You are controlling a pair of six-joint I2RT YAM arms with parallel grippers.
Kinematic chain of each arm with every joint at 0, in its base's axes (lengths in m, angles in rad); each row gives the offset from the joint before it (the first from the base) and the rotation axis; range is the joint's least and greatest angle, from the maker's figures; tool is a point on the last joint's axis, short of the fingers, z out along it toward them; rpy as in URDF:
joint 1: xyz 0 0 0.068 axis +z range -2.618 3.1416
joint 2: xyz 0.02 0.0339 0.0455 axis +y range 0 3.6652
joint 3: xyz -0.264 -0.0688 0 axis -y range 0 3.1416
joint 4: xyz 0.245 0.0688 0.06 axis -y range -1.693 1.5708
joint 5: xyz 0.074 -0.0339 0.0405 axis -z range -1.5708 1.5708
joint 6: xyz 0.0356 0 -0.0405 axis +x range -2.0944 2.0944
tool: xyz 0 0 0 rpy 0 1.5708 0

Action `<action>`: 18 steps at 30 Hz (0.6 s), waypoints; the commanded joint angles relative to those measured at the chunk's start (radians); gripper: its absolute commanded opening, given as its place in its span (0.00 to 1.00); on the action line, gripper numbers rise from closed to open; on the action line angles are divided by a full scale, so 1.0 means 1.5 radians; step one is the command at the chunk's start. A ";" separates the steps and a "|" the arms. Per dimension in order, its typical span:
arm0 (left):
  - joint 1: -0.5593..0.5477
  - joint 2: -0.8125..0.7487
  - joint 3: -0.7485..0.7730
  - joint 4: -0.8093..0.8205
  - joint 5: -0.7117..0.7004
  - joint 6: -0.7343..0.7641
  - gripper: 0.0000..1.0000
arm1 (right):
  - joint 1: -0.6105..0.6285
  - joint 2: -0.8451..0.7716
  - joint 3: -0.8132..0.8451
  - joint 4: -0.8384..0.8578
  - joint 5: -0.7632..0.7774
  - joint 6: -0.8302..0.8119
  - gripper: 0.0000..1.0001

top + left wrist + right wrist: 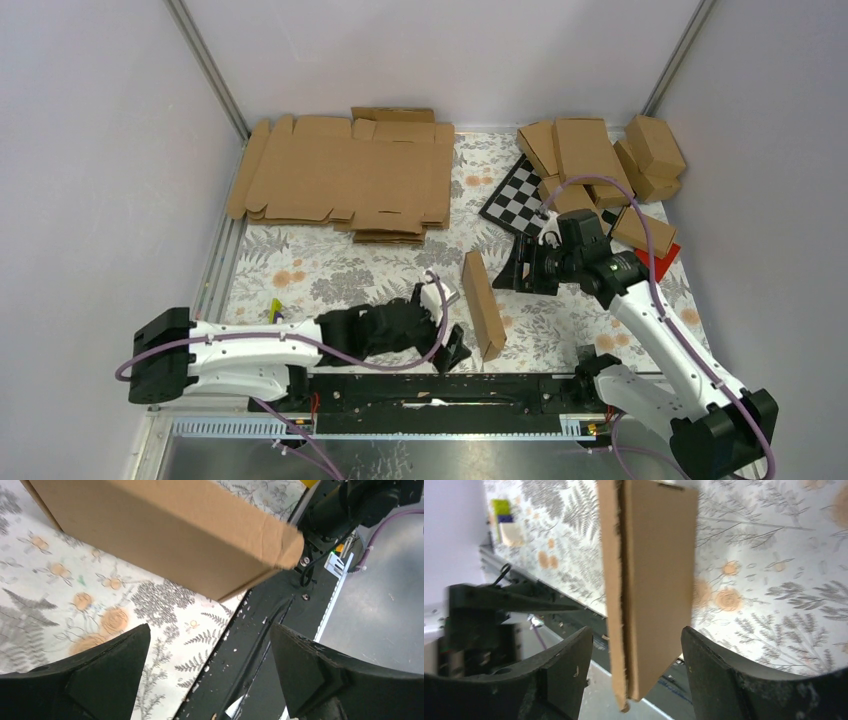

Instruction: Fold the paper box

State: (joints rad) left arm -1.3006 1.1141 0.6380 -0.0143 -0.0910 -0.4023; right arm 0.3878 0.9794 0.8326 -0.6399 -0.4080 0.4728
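Box: your folded paper box stands on edge on the floral mat, between both arms.
Left gripper: spread wide, empty.
Right gripper: parted, empty.
Handling: probably light, stiff, tippy; pinch its flat faces.

The paper box stands beside left pincer, seemingly apart.

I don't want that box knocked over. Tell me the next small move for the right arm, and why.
Probably ease the right gripper left and down toward the box. The box stands folded on its thin edge, unheld; the open fingers are above it and to its right, and a sideways knock could tip it.
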 commanded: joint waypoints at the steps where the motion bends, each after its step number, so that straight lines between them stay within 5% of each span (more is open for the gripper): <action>1: -0.062 -0.023 -0.069 0.184 -0.099 -0.073 0.99 | 0.006 -0.015 0.014 -0.038 -0.104 0.035 0.72; 7: -0.159 0.032 -0.083 0.250 -0.241 -0.067 0.99 | 0.027 -0.005 0.004 -0.033 -0.105 0.040 0.79; 13: -0.187 0.081 -0.060 0.235 -0.308 -0.068 0.99 | 0.211 0.065 0.055 -0.072 0.104 0.064 0.84; 18: -0.169 0.017 -0.125 0.269 -0.279 -0.095 0.99 | 0.240 0.105 0.085 -0.109 0.242 0.070 0.74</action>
State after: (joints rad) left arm -1.5757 1.2236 0.5007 0.2893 -0.4839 -0.5045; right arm 0.7307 1.1179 0.9012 -0.7403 -0.2604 0.5526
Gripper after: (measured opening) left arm 0.989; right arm 0.776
